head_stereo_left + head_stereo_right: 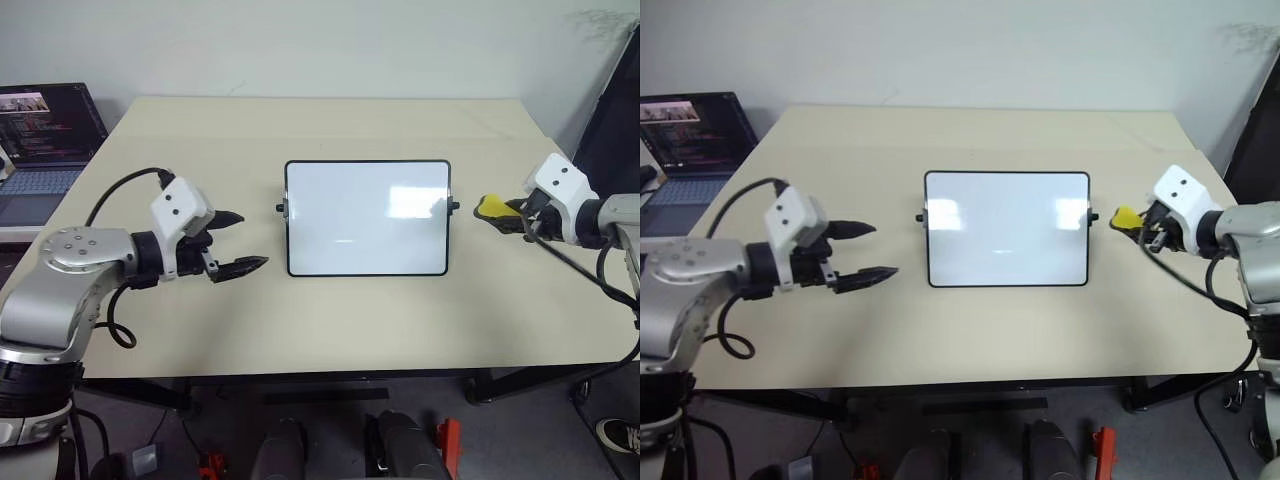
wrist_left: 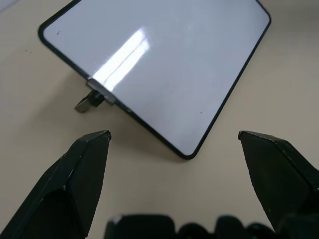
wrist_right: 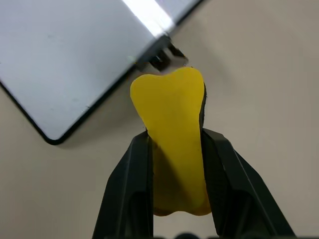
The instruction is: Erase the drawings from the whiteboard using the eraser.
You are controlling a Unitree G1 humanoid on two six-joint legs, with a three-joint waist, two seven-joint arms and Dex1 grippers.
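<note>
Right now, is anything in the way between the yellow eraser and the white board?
No, nothing visible. The small yellow eraser, gripped in the right tool, sits just off the right edge of the glossy black-framed whiteboard, with bare beige table between them. The board's face already looks clean.

Before me stretches a beige table (image 1: pixel 330 330) with a smooth, matte top, pushed up near a plain pale wall (image 1: pixel 330 45). Off to my left, beside the table's far corner, sits an open laptop (image 1: pixel 40 140) on a lower surface, its dark screen lit with lines of small text and its keyboard facing me. Low at my right, past the table's edge, the toe of a shoe (image 1: pixel 620 435) shows on the grey floor (image 1: pixel 520 440).
</note>
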